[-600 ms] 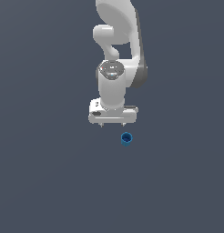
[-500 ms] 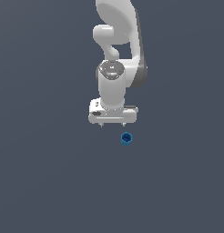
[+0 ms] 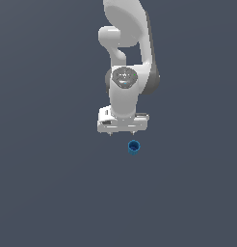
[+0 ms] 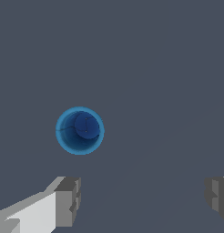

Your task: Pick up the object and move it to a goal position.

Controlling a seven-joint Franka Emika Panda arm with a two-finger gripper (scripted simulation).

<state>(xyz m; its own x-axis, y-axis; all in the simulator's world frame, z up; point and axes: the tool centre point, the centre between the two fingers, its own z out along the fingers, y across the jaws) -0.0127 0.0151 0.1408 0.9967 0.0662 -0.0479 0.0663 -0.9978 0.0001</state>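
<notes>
The object (image 3: 133,147) is a tiny bright-blue short cylinder with a darker hollow top, standing on the flat grey floor. In the exterior view it sits just below and slightly to the exterior view's right of my white gripper (image 3: 122,133). The gripper hangs over the floor, open, with nothing between its fingers. In the wrist view the object (image 4: 80,130) appears as a blue ring, apart from the two grey fingertips (image 4: 68,201), which are spread wide. The object lies outside the gap of the gripper (image 4: 143,198).
The white arm (image 3: 126,58) rises from the gripper toward the top of the exterior view. A plain dark grey floor (image 3: 53,183) fills everything else.
</notes>
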